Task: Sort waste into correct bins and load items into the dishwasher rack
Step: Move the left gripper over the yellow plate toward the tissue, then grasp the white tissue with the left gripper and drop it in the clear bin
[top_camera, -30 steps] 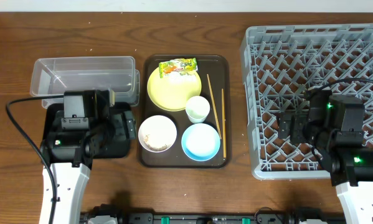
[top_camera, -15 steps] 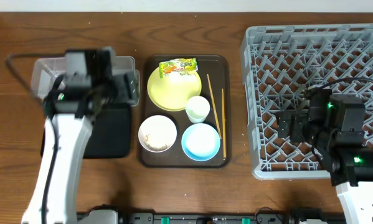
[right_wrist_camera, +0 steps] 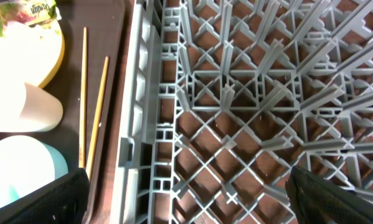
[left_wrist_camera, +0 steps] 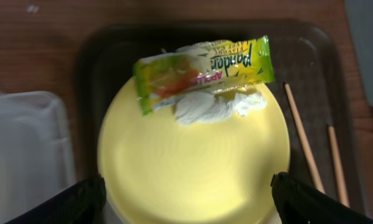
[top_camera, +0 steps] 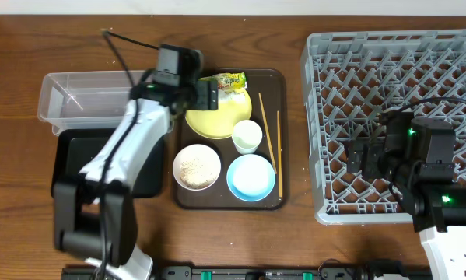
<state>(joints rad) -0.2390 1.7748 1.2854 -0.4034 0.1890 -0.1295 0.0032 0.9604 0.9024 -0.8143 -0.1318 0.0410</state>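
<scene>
Left gripper [left_wrist_camera: 189,186]: held low over the yellow plate [left_wrist_camera: 192,155]; fingers spread wide, nothing grasped.
Right gripper [right_wrist_camera: 189,186]: held above the left part of the dishwasher rack [top_camera: 419,70]; fingers released, nothing between them.
Snack wrapper [left_wrist_camera: 202,68]: laid across the plate's far edge, partly over the brown serving tray [top_camera: 178,198]; a white crumpled scrap [left_wrist_camera: 214,106] is seen touching it.
Food scraps [top_camera: 195,169]: held in the white bowl [top_camera: 180,159], near-left on the serving tray.
Light blue bowl [top_camera: 251,176]: placed just right of the white bowl.
White cup [top_camera: 247,136]: set between plate and blue bowl.
Chopsticks [top_camera: 268,144]: laid lengthwise along the tray's right side.
Clear tub [top_camera: 85,97]: left of the serving tray.
Black tray [top_camera: 69,155]: placed just in front of the tub.
</scene>
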